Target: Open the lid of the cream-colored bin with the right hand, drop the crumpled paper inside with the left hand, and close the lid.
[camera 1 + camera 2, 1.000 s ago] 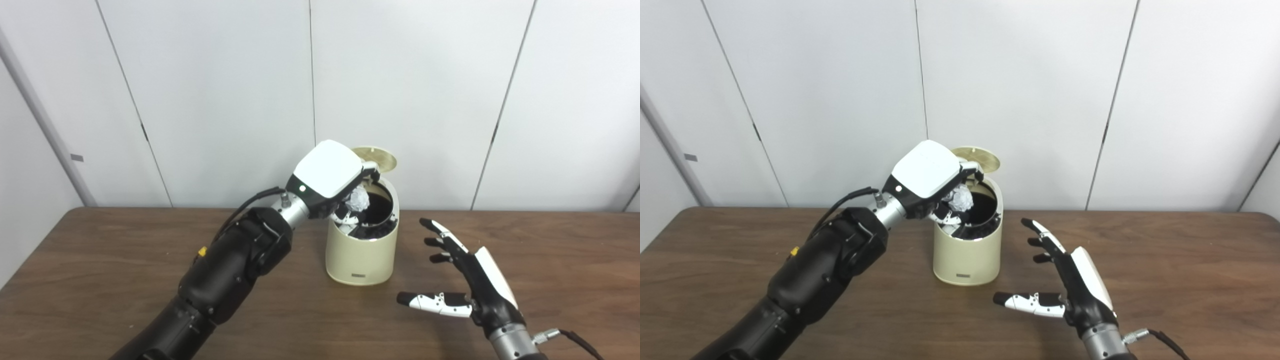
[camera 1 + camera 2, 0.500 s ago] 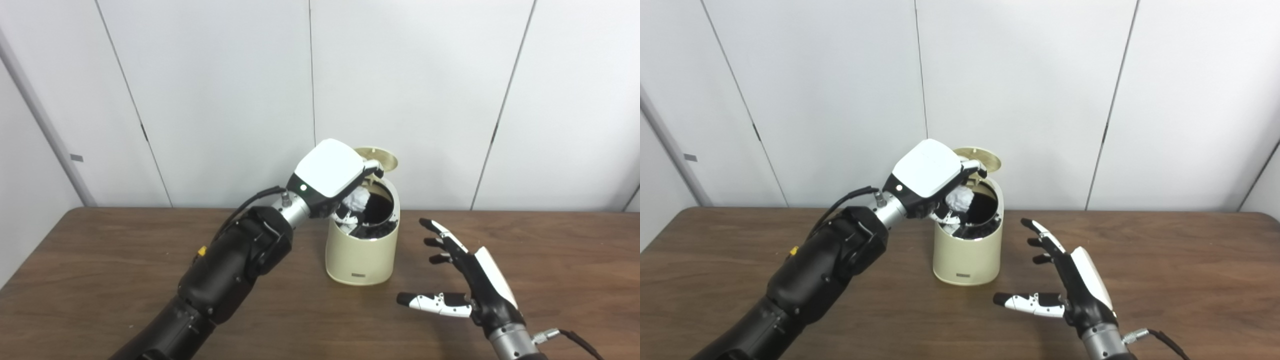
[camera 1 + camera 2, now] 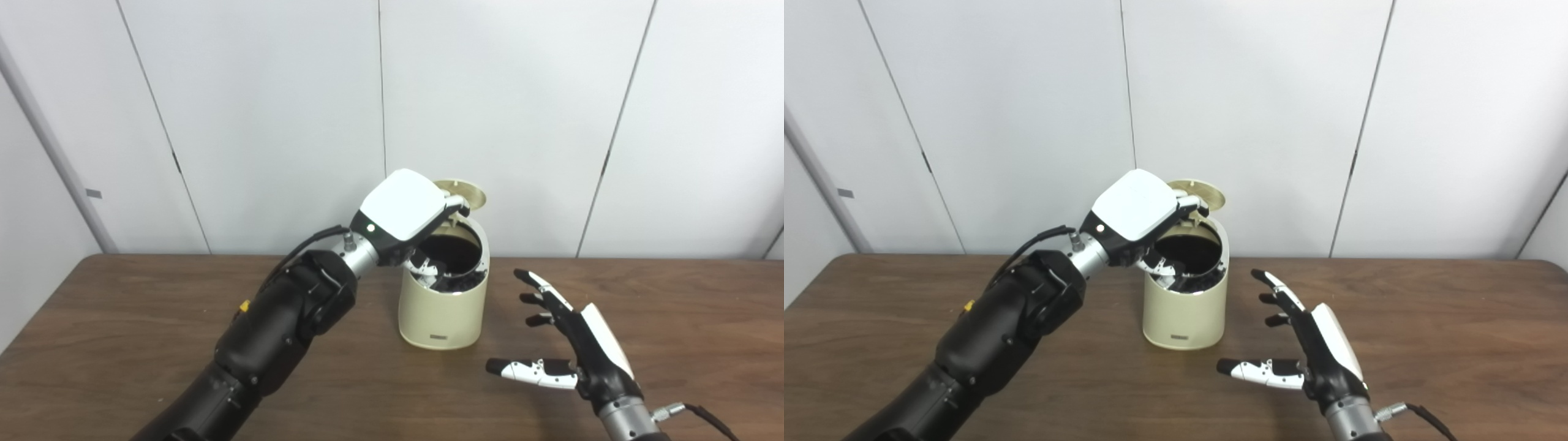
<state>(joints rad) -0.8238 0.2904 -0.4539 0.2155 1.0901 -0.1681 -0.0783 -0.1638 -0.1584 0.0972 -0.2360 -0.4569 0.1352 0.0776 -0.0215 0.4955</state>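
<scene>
In the left eye view, the left hand (image 3: 401, 214) is over the near-left part of the mouth of the cream-colored bin (image 3: 443, 306). Its white back faces the camera and its fingers (image 3: 429, 266) reach over the back of the opening toward the lid. They hold nothing that can be seen, and they are partly open. The lid (image 3: 462, 191) stands up, open, just behind the fingers of this hand. The inside of the bin is dark, and the crumpled paper does not show there or in the hand. The right hand (image 3: 572, 349) is above the table (image 3: 122, 343), to the right of the bin and nearer to the camera, apart from it. Its fingers are spread wide, the thumb points left, and the hand is empty.

In the right eye view, the same scene appears. The left hand (image 3: 1139, 211) covers the left rim of the bin (image 3: 1185, 306), and the lid (image 3: 1203, 193) rises just beyond its fingertips. The right hand (image 3: 1311, 349) keeps its fingers wide apart, with the bin ahead and to the left of them, not touching.
</scene>
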